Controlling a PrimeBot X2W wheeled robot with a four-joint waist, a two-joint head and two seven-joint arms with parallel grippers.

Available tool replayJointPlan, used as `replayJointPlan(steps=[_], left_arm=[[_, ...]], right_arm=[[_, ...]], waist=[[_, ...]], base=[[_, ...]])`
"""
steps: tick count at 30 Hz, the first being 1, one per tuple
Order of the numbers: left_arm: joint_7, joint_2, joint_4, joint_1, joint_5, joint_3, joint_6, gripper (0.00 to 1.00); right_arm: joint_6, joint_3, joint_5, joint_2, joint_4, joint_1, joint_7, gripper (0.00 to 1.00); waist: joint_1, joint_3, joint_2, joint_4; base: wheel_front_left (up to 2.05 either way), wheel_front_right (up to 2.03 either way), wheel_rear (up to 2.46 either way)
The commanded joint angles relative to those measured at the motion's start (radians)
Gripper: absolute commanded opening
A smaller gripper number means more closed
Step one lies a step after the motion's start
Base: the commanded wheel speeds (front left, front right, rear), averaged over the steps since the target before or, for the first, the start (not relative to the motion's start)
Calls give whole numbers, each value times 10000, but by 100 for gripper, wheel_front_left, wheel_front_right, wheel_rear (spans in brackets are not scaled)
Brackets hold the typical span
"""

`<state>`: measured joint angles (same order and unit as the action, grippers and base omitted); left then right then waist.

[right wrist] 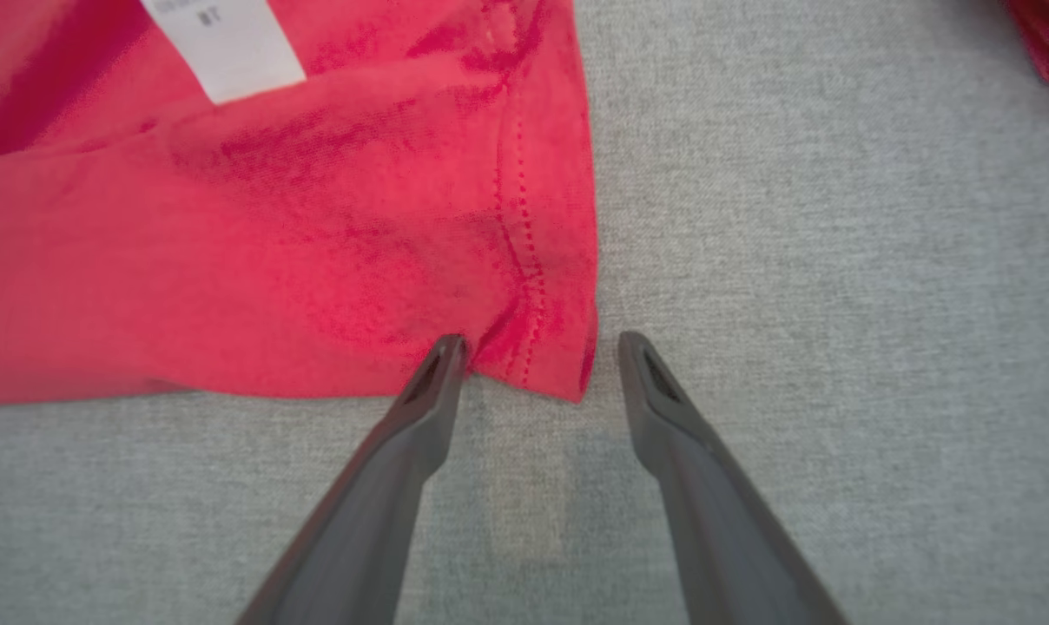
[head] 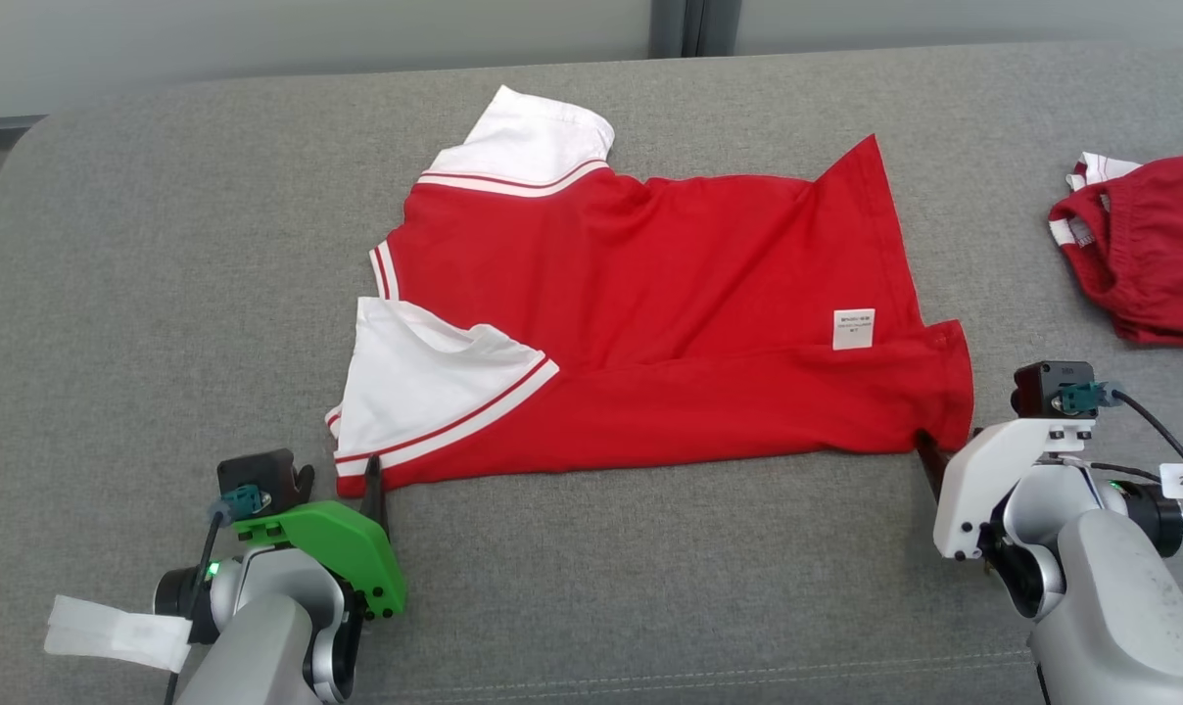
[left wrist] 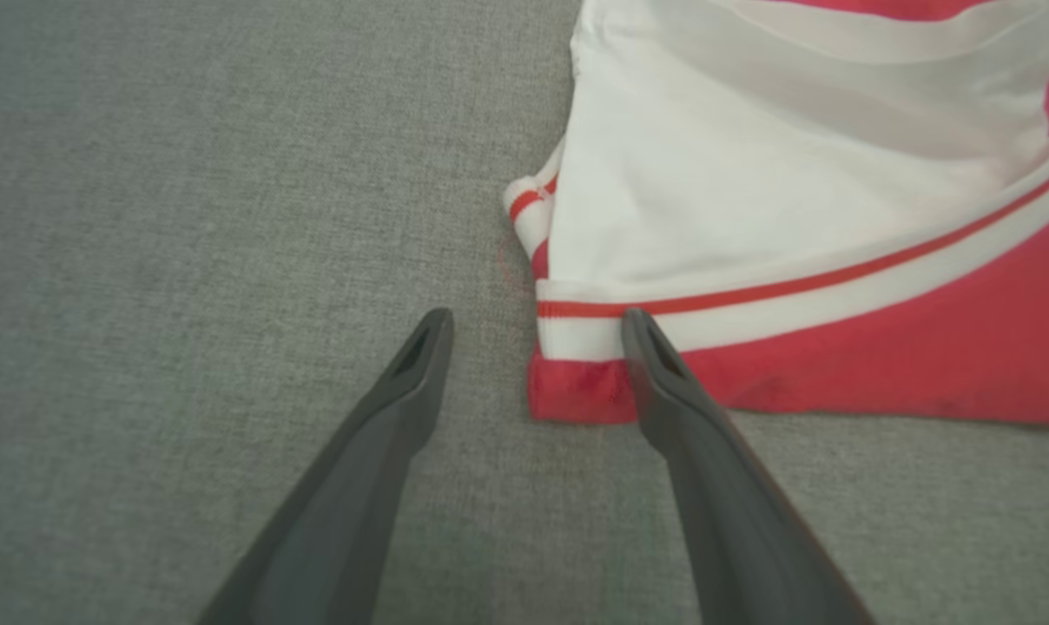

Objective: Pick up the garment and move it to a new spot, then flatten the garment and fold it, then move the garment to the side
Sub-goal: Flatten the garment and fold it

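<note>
Noting both arms low over the near part of the grey cloth-covered table. On the robot's left we see the left gripper with its fingers spread wide, straddling the near left corner of the garment. One finger lies over the red hem and the white striped band, and the other sits over bare table just beside the corner. Nothing is pinched.

On the robot's right, the right gripper also has its fingers spread. The garment's near right hem corner sits between them, one tip at the fabric's edge and the other over bare table beside the corner. We cannot tell whether that tip presses the cloth.

The garment is a red shirt with white sleeves, lying flat across the middle of the table with the sleeves toward the robot's left. The near sleeve is folded over the red body. A white label shows near the right end. Farther back, the far sleeve points away from us.

A second red garment lies bunched at the table's right edge, well apart. A pale wall stands beyond.
</note>
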<state>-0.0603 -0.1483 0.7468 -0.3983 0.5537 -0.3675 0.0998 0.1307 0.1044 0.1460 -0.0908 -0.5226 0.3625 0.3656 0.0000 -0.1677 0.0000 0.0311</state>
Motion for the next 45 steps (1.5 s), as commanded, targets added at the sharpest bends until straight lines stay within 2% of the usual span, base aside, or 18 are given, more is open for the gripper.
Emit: replayJointPlan(steps=[1,5,11,16,18,19,20,23,24,25,26,27,36,45], left_arm=[[-50,-10,11,-100,29,-23,-5,100],[-107,36,39,-57,75,-53,-7,100],[-184,-41,67,-46,174,16,41,100],[-205,-102,57,-176,235,49,80,100],[-211,-106,72,-265,273,51,102,100],[-210,-107,80,-273,272,39,103,100],[-193,-103,93,-278,273,23,106,100],[-114,-66,163,-332,296,-29,77,98],[-33,-38,194,-356,305,-56,44,48],[-22,-16,219,-374,309,-75,30,30],[3,-2,257,-374,323,-95,14,0],[79,16,310,-362,345,-119,-7,0],[224,40,575,-44,489,-212,-167,0],[560,-231,320,521,665,-285,-282,0]], right_arm=[[-3,11,3,-97,46,-74,-64,91],[-3,110,-83,-280,281,-346,6,90],[-3,240,-89,-371,711,-446,109,100],[-3,25,-120,-212,636,-140,177,96],[-3,-122,-117,-167,490,-6,186,87],[-4,-145,-113,-160,430,37,187,79],[-4,-176,-132,-166,353,72,234,60],[-4,-139,-189,-205,141,131,304,44],[-3,-114,-194,-214,82,141,329,36],[-3,-95,-216,-218,12,149,344,27],[-4,-82,-231,-216,-49,151,354,11],[-4,-73,-244,-219,-102,155,345,0],[-9,-4,-123,-319,-246,-52,218,0],[-9,-105,106,-449,-83,-442,388,0]], waist=[[0,4,0,-5],[0,55,0,-3],[0,56,0,116],[0,-52,0,162],[0,-114,0,116],[0,-131,0,97],[0,-144,0,77],[0,-190,0,21],[0,-206,0,3],[0,-218,0,-11],[0,-228,0,-21],[0,-235,0,-28],[0,13,0,-19],[0,639,0,-15]], base=[[0,0,0],[0,0,0],[0,0,0],[0,0,0],[0,0,0],[0,0,0],[0,0,0],[0,0,0],[0,0,0],[0,0,0],[0,0,0],[0,0,0],[0,0,0],[0,0,0]])
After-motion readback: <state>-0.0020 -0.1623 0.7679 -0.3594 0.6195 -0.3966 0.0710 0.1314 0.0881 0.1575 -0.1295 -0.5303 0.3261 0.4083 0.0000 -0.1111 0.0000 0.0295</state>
